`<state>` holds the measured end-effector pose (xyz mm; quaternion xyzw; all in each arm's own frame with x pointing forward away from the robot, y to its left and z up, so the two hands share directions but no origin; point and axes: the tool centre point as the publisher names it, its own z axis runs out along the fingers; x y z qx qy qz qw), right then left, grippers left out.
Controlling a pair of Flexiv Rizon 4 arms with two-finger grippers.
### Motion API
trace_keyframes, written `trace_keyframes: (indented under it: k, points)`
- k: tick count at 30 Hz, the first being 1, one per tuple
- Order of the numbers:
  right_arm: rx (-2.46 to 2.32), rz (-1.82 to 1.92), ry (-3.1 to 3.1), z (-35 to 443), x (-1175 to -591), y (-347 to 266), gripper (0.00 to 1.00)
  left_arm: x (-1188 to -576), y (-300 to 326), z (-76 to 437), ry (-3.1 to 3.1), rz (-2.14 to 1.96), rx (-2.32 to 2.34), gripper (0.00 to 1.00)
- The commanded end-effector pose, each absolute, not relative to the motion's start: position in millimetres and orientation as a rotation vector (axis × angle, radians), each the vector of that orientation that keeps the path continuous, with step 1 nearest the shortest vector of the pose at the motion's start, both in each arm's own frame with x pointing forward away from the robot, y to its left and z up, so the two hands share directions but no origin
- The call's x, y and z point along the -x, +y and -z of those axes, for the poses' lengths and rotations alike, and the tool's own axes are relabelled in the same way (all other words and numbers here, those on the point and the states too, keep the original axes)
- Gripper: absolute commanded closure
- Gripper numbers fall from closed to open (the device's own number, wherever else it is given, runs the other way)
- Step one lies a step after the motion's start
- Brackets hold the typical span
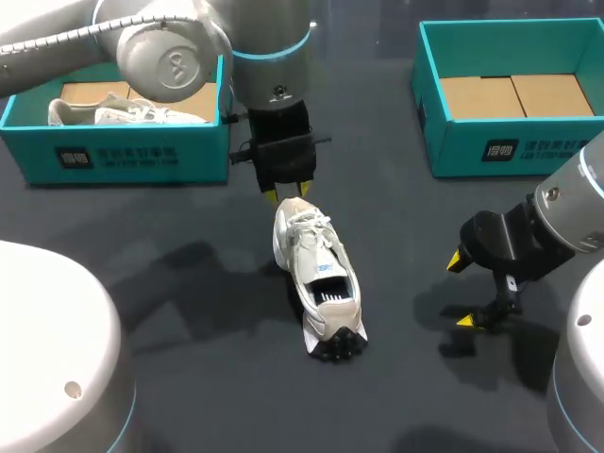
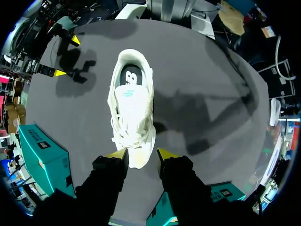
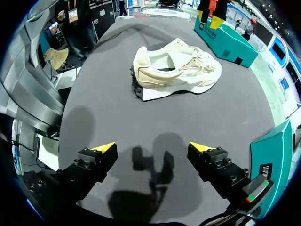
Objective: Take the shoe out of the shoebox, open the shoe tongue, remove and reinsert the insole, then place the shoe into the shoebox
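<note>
A white sneaker (image 1: 316, 269) lies upright on the dark table, toe toward the far side and heel with black studs toward me. Its dark insole (image 2: 128, 77) shows inside the opening. My left gripper (image 1: 288, 193) comes down at the toe, and in the left wrist view its yellow tips (image 2: 142, 154) are closing above the sneaker (image 2: 131, 103) toe, not yet touching it. My right gripper (image 1: 462, 293) hangs open to the right of the shoe, apart from it. In the right wrist view its fingers (image 3: 153, 148) stand wide over bare table, with the sneaker (image 3: 176, 70) well ahead.
A teal shoebox (image 1: 113, 151) at the back left holds another white shoe (image 1: 132, 113). A second teal shoebox (image 1: 510, 142) at the back right shows only its cardboard floor. Bare dark table lies around the sneaker.
</note>
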<state>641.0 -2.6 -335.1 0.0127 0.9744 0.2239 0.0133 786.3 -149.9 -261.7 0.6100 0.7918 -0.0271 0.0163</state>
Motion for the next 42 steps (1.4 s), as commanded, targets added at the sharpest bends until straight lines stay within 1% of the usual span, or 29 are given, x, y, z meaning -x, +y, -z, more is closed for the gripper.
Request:
trace_keyframes:
  k: [1, 7, 17, 32, 36, 42]
  points:
    - [-0.040, -0.696, 3.033, 334, -639, -4, 0.00, -780, -150, 263, 2.451, 0.084, -1.909, 0.69]
    - [-0.040, -0.696, 3.033, 334, -639, -4, 0.00, -772, -159, 275, 2.443, 0.120, -1.944, 0.67]
    - [-0.040, -0.696, 3.033, 334, -639, -4, 0.00, -749, -183, 313, 2.412, 0.181, -2.036, 0.64]
    - [-0.040, -0.696, 3.033, 334, -639, -4, 0.00, -720, -197, 356, 2.412, 0.216, -2.129, 0.65]
    - [-0.040, -0.696, 3.033, 334, -639, -4, 0.00, -716, -197, 359, 2.415, 0.213, -2.133, 0.65]
    - [-0.040, -0.696, 3.033, 334, -639, -4, 0.00, -720, -193, 339, 2.395, 0.203, -2.074, 0.65]
